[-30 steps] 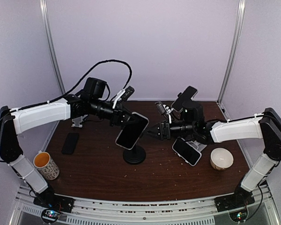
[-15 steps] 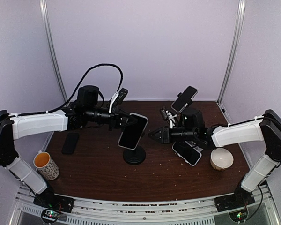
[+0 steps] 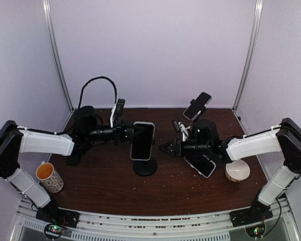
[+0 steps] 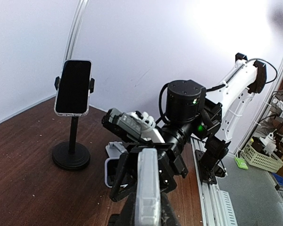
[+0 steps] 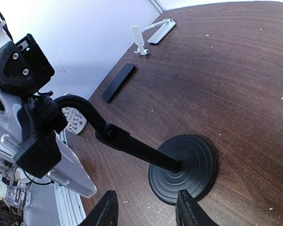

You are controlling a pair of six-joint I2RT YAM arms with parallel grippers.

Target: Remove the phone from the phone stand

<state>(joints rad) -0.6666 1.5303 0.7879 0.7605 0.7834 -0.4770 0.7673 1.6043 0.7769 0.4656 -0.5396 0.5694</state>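
Top external, phone point(image 3: 142, 141): middle of table point(image 3: 190, 191), clipped in stand point(image 3: 145, 168)
Left gripper point(image 3: 130, 131): clamped on phone's left edge
Right gripper point(image 3: 163, 147): jaws apart, empty, just beside stand
Best move: brace stand base with right, draw phone straight out of cradle, no twisting

Patterned cup point(image 3: 49, 176) near left, white bowl point(image 3: 238, 170) near right, second phone point(image 3: 198, 105) clamped on rear stand point(image 4: 71, 154), black phone point(image 5: 119, 82) flat on the table point(image 3: 180, 193)
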